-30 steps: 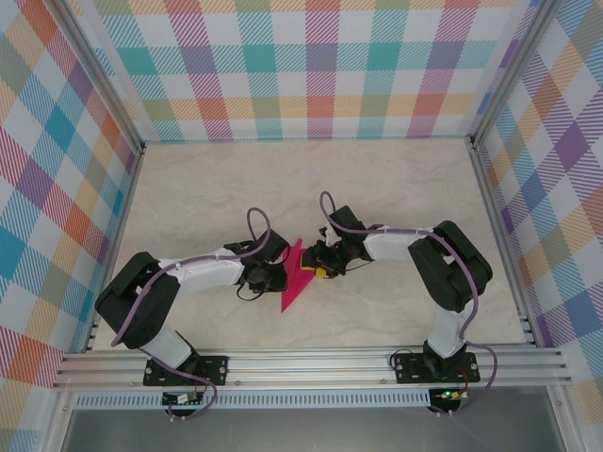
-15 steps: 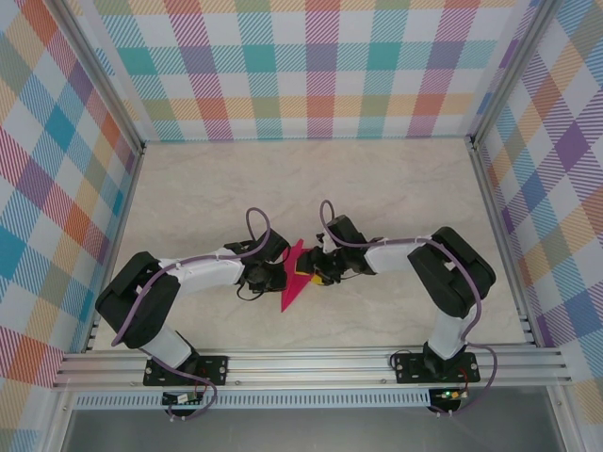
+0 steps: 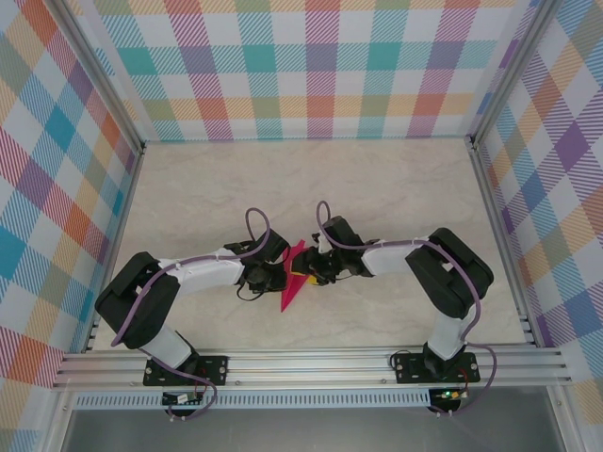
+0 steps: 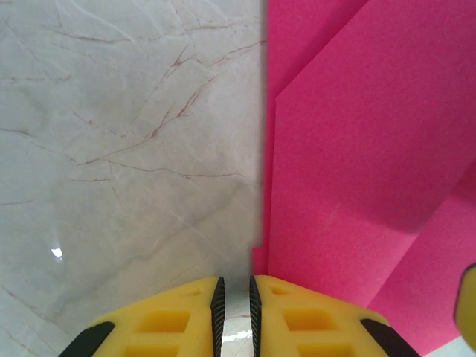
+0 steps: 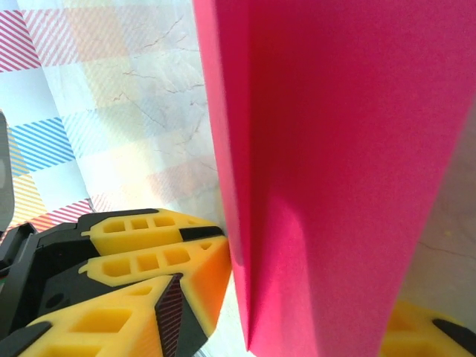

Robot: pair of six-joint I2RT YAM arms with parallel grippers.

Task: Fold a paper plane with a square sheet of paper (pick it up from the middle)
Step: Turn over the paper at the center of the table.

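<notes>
The pale marble table (image 3: 396, 188) carries the pink folded paper (image 3: 293, 282) at its middle, between the two arms. The paper is a narrow dart. Its long axis runs far-to-near with a slight slant, and the sharp tip points toward the near edge and a little left. The right gripper (image 3: 317, 267) stands about half open, with one finger on each side of a raised fold and not clamping it. The left gripper (image 4: 234, 294) is almost closed, with the paper's left edge just beside the thin slit between its fingers.
</notes>
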